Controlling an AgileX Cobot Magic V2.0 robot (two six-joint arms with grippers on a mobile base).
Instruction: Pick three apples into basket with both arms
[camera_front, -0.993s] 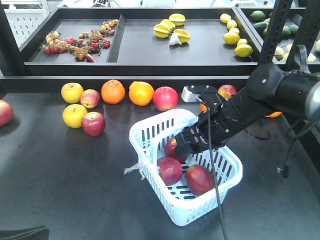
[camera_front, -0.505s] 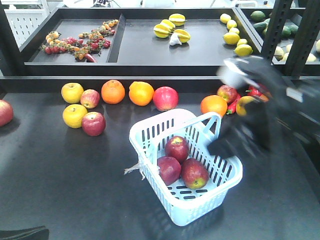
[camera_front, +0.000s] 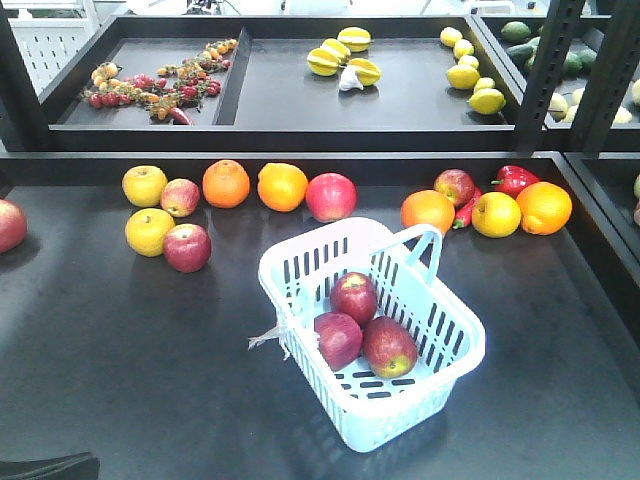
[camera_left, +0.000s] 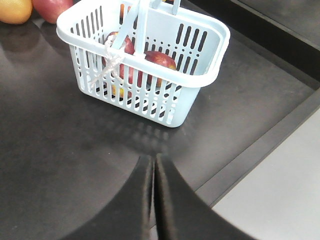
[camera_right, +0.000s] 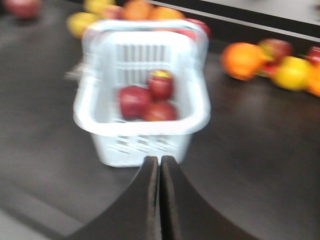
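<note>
A: Three apples (camera_front: 357, 325) sit inside the basket (camera_front: 300, 262), table centre. Left gripper (camera_left: 153, 172) and right gripper (camera_right: 160, 172): fingers pressed together, empty.

B: Judged complete. Retract gently toward 6 o'clock, clear of the rim.

Closed left hand (camera_left: 154, 172) before pale blue basket (camera_left: 197, 80) of apples (camera_left: 159, 59)

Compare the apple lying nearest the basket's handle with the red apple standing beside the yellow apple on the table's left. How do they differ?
The apple in the basket sits inside the pale blue basket, touching two other apples; the table apple rests on the dark table, beside the yellow apple. The basket apple looks darker red; the table apple is a brighter, lighter red. Both are round, red and similar in size.
</note>
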